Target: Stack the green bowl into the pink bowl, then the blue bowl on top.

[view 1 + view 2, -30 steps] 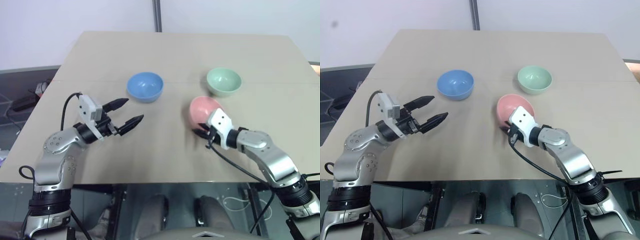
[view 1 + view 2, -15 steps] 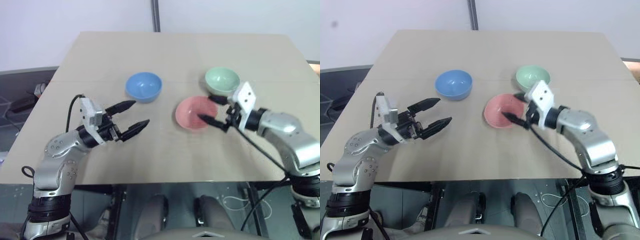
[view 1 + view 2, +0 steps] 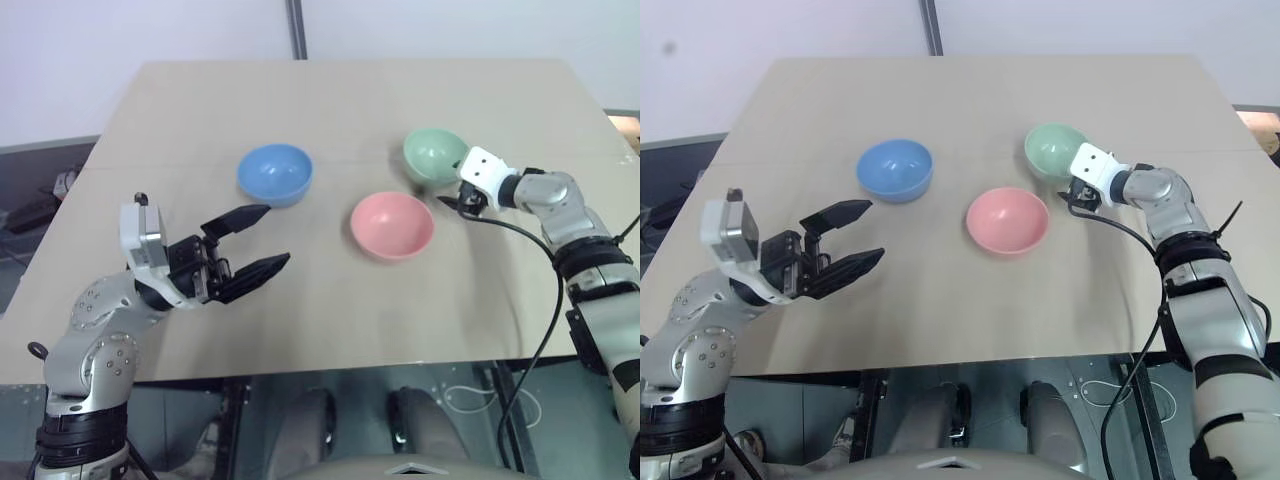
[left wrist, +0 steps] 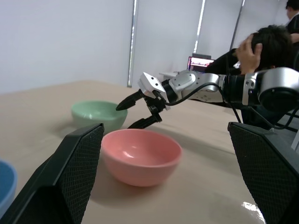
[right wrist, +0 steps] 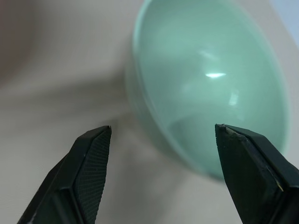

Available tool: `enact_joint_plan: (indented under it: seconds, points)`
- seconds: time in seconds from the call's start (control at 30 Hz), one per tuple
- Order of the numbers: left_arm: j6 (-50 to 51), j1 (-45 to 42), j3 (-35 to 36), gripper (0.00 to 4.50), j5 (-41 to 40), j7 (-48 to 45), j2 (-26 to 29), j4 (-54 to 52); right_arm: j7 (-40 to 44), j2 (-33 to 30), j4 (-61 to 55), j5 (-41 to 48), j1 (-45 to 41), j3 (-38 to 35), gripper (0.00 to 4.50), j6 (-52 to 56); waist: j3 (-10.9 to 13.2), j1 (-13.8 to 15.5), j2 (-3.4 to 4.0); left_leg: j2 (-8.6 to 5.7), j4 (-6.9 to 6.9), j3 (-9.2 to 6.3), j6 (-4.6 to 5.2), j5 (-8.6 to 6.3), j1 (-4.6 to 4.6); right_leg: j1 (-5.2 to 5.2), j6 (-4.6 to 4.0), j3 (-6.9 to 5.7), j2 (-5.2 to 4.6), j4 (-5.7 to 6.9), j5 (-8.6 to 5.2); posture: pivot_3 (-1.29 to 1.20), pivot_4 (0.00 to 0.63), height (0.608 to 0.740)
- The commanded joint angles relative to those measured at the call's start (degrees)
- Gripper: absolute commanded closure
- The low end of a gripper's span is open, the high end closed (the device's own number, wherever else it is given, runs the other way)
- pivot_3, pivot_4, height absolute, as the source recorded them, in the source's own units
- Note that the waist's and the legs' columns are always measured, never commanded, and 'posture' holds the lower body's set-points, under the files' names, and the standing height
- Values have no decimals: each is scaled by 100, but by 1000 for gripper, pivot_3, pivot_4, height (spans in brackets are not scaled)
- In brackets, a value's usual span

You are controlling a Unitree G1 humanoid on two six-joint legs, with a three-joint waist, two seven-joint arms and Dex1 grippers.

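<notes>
Pink bowl (image 3: 392, 225) now released, upright, mouth up.

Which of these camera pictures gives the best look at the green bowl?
The right wrist view: the green bowl sits close up, its inside plain, between the open right gripper fingers. Both eye views show it small, partly covered, from above; the left wrist view shows it side-on behind the pink bowl.

green bowl (image 3: 434, 155), pink bowl (image 3: 392, 225), blue bowl (image 3: 275, 174): upright, apart, unstacked on table (image 3: 340, 110).

Office-like lab: plain table (image 3: 340, 100), white walls, seated person (image 4: 261, 46), monitor (image 4: 200, 62).
</notes>
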Motion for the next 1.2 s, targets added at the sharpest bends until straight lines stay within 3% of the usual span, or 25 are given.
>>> enact_joint_plan:
  seconds: [0.03, 0.2, 0.33, 0.43, 0.53, 0.6, 0.7, 0.8, 0.97, 1.07, 1.13, 1.2]
  points:
    - [-53, 190, 307, 0, -111, 169, 27, -425, -174, 69, 460, -295, -333, 51, 2006, -520, 0, 4, 0, 0, -1, 0, -1, 0, 1, -1, 0, -1, 0, 4, 0, 0, 150, 740]
    - [-81, 415, 326, 0, -107, 305, -42, -615, -378, 92, 653, -654, -477, 161, 4326, -932, 1, 17, 1, -1, 2, -1, -1, 0, 4, 0, -1, -1, -3, 17, 0, 0, 150, 740]
    - [-109, 429, 240, 0, -14, 444, -114, -627, -458, -65, 432, -764, -510, 110, 4431, -1186, 2, 18, 2, -2, 3, -3, -2, 1, 11, 0, -2, -1, -2, 32, -1, 0, 150, 740]
    - [-184, 357, 147, 0, 224, 630, -171, -539, 88, -221, -216, -272, -364, -253, 4431, -1079, 3, 16, 6, -2, 3, -2, -3, 2, 10, -2, -2, -1, -2, 34, -1, 0, 150, 740]
    - [-181, 266, 36, 0, 547, 919, -201, -422, 1203, -486, -2210, 774, 327, -648, 4431, -68, 3, 35, 6, -2, 3, -4, -2, 1, 6, -3, -2, -1, -3, 35, -1, 0, 150, 740]
    - [-268, 174, -4, 0, 749, 1027, -240, -270, 1736, -800, -4309, 1589, 1117, -820, 4431, 1273, 3, 83, 7, 0, 2, -14, 7, -4, 4, -3, -2, -1, -3, 35, -1, 0, 150, 740]
    - [-334, -34, -84, 0, 925, 1058, -246, 12, 1967, -1230, -6704, 2382, 2127, -905, 4431, 2996, 2, 168, 10, 3, 1, -26, 25, -15, -3, -5, -2, -4, -7, 33, -1, 0, 150, 740]
    - [-357, -330, -180, 0, 1018, 1006, -221, 274, 1765, -1209, -7791, 2609, 2603, -743, 4431, 3982, 2, 165, 9, 3, 5, -27, 26, -16, 0, -4, -2, -2, -8, 36, -1, 0, 150, 740]
    - [-374, -764, -289, 0, 1221, 980, -169, 632, 1373, -884, -8017, 2292, 2715, -397, 2521, 4343, -1, 170, 4, 0, 28, -29, 25, -13, 17, 5, -8, -6, -6, 68, 2, 0, 150, 740]
    - [-738, -1072, -540, 0, 2163, 1493, -121, 904, 980, -748, -8088, 2170, 2662, -575, 1194, 4484, -1, 177, 5, -1, 33, -29, 22, -11, 14, 3, -8, -7, -3, 69, 3, 0, 150, 740]
    - [-828, -1246, -837, 0, 3104, 1997, 83, 1042, 857, -754, -8267, 2370, 2685, -901, 1007, 4625, -1, 188, 5, -2, 33, -29, 21, -11, 12, 2, -8, -10, -1, 67, 3, 0, 150, 740]
    - [-380, -1545, -1071, 0, 3311, 2097, 262, 1082, 721, -693, -8532, 2734, 2791, -1337, 1007, 4829, 1, 204, 2, -6, 32, -29, 21, -11, 2, -3, -8, -17, 0, 65, 3, 0, 150, 740]
